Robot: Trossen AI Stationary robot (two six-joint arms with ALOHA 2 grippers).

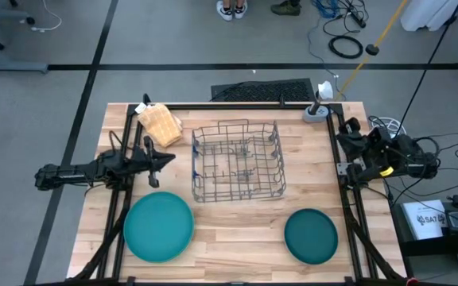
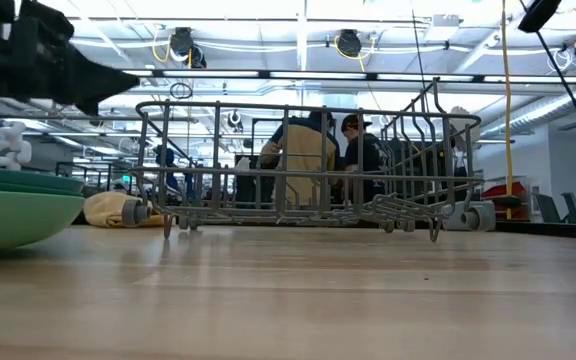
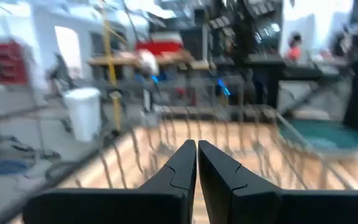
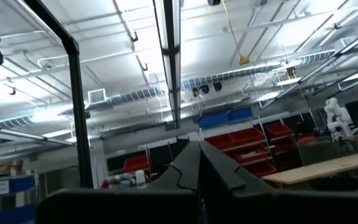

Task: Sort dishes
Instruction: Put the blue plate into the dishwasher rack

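Left hand closed, empty, hovering just behind large teal plate and beside wire rack; should open wide, drop to plate rim; right hand shut, parked behind dark green plate.

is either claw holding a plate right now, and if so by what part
Nothing is held. The left claw is shut on nothing near the rack; the right claw is shut too, pointing up off the table.
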